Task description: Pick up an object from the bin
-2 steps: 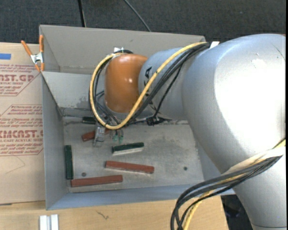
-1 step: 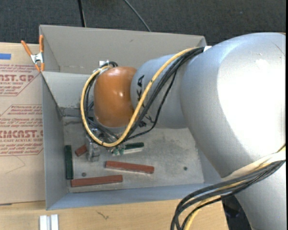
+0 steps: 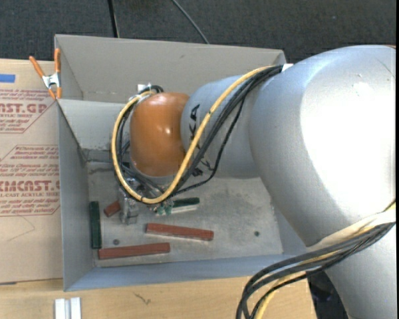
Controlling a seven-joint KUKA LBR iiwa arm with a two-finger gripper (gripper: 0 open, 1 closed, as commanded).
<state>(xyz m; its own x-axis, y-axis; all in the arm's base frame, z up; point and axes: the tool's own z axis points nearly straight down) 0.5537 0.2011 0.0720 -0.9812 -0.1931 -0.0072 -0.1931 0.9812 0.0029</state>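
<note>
End effector (image 3: 128, 212): low at the left of the bin (image 3: 72, 198) floor, under the orange wrist cover (image 3: 156, 135); open or closed, I cannot tell.
Nearest thing: small red-brown block (image 3: 112, 209), just left of it.
Handling: probably light and stiff; grip across its narrow sides.
Nearby: dark green bar (image 3: 94, 224), red-brown stick (image 3: 179, 231).

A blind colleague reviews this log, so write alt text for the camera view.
A robot arm reaches from the right into a grey metal bin, its claw low over the floor beside a small red-brown block. Nearby lie a green-handled tool, a long red-brown bar, a second red-brown bar by the near wall, and a dark green bar along the left wall.
</note>
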